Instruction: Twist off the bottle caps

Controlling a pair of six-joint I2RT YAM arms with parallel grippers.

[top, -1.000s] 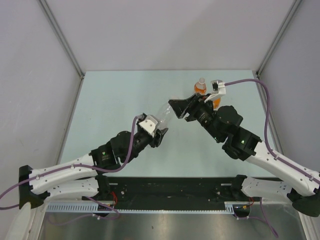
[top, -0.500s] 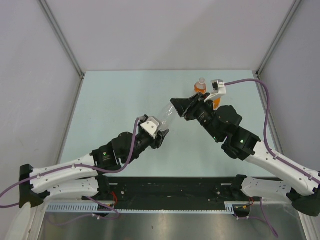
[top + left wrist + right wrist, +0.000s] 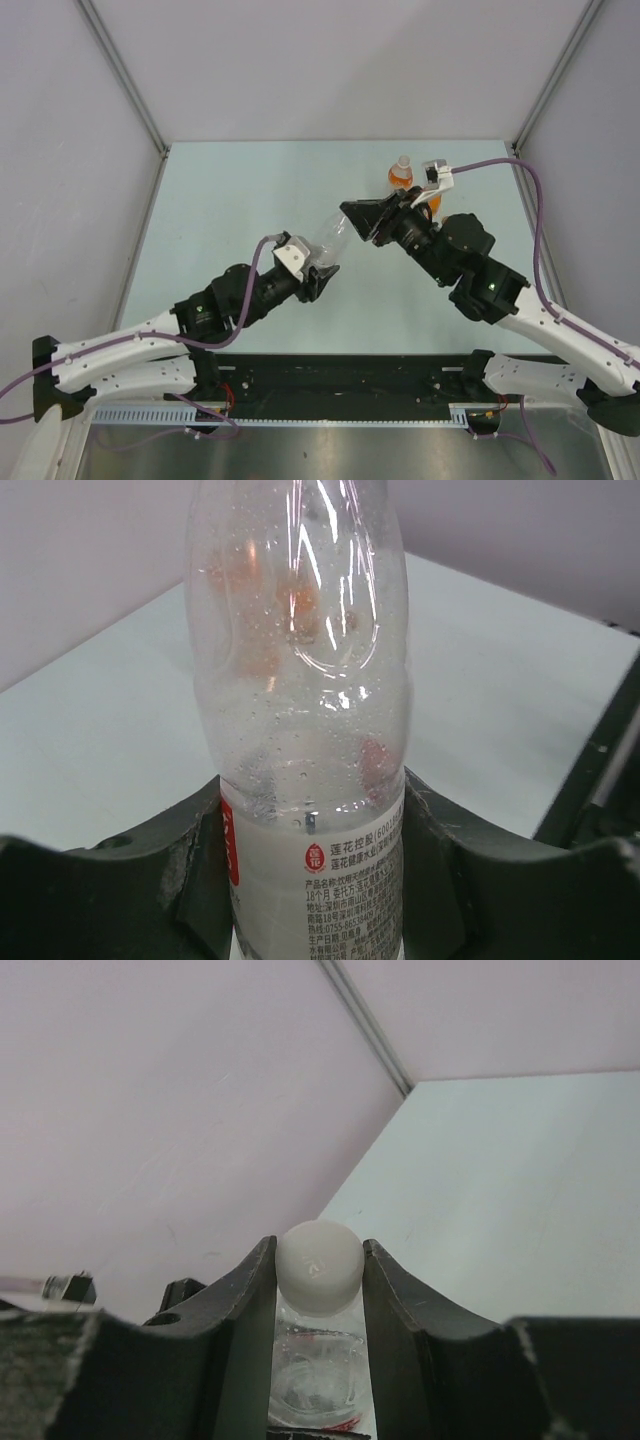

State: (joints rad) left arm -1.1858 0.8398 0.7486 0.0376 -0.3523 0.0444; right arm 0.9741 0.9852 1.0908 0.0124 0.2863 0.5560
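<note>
The clear bottle [image 3: 337, 232] with a white-red label is held tilted above the table between both arms. My left gripper [image 3: 310, 270] is shut on its labelled lower body [image 3: 320, 880]. My right gripper [image 3: 352, 218] is shut on its white cap [image 3: 318, 1266], one finger on each side. The bottle's neck [image 3: 315, 1370] shows below the cap. The orange-drink bottle [image 3: 400, 176] with a white cap [image 3: 403, 160] stands at the back right. Part of another orange bottle [image 3: 432, 205] shows behind my right wrist; its cap is hidden.
The pale green table [image 3: 230, 200] is bounded by grey walls with metal corner rails [image 3: 120, 70]. A purple cable [image 3: 530, 200] loops over the right arm. The arm bases sit on a black rail [image 3: 340, 380] at the near edge.
The left arm has shifted slightly, its wrist moving down and left with the bottle base. The right gripper has just closed on the cap and barely moved.
</note>
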